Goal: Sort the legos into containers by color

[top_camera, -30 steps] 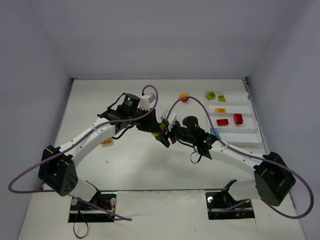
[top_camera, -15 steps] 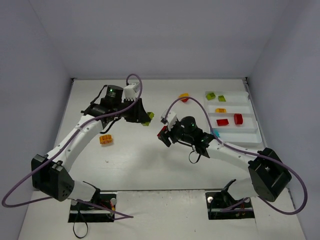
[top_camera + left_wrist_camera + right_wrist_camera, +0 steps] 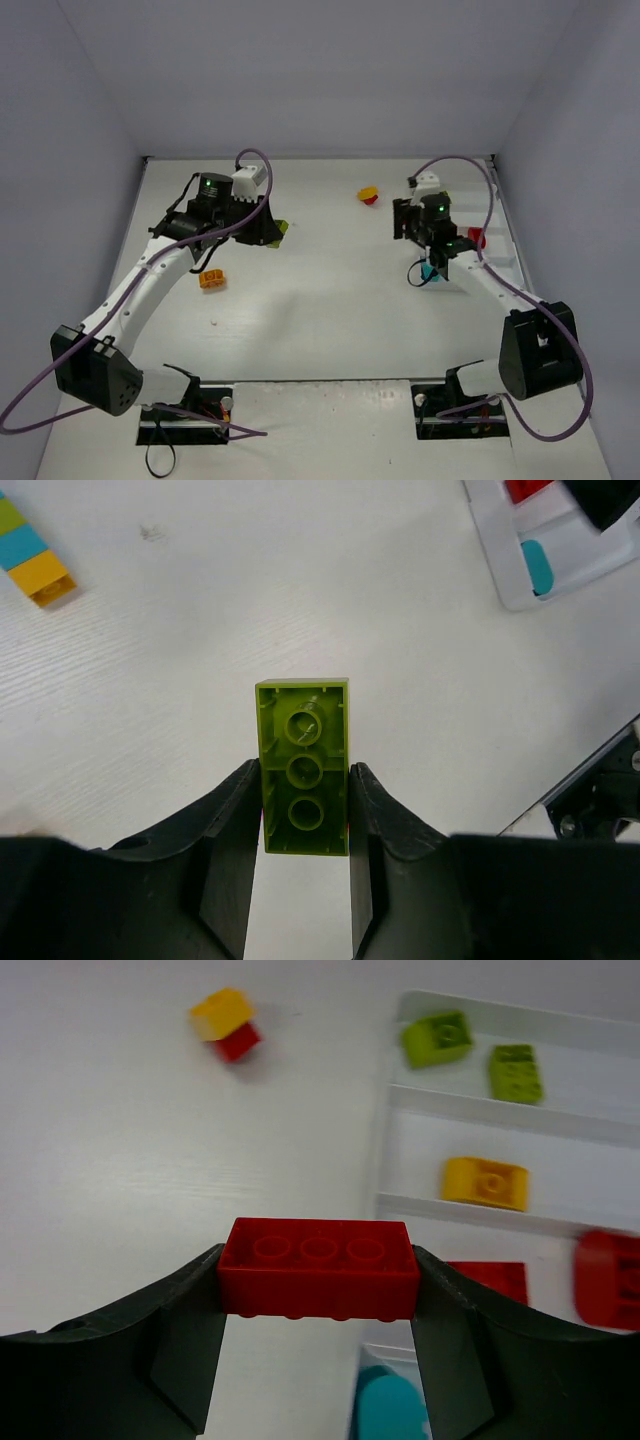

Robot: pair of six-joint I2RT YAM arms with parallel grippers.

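The right pincer point(image 3: 318, 1282) clamped a red brick point(image 3: 300, 1260) by the tray point(image 3: 500, 1012) at the surface's point(image 3: 320, 310) right edge, where several sorted bricks point(image 3: 485, 1182) lay, while the left pincer point(image 3: 303, 825) gripped a green brick point(image 3: 303, 730) and a yellow-red stack point(image 3: 226, 1022) near the far edge and a multicoloured stack point(image 3: 28, 552) toward the left edge lay unsorted.

Tray point(image 3: 470, 1112) far right on tabletop point(image 3: 320, 320); lego point(image 3: 318, 1260) in my right tool point(image 3: 318, 1295) at its left edge; another lego point(image 3: 303, 730) in my left tool point(image 3: 303, 810), just left of the middle.
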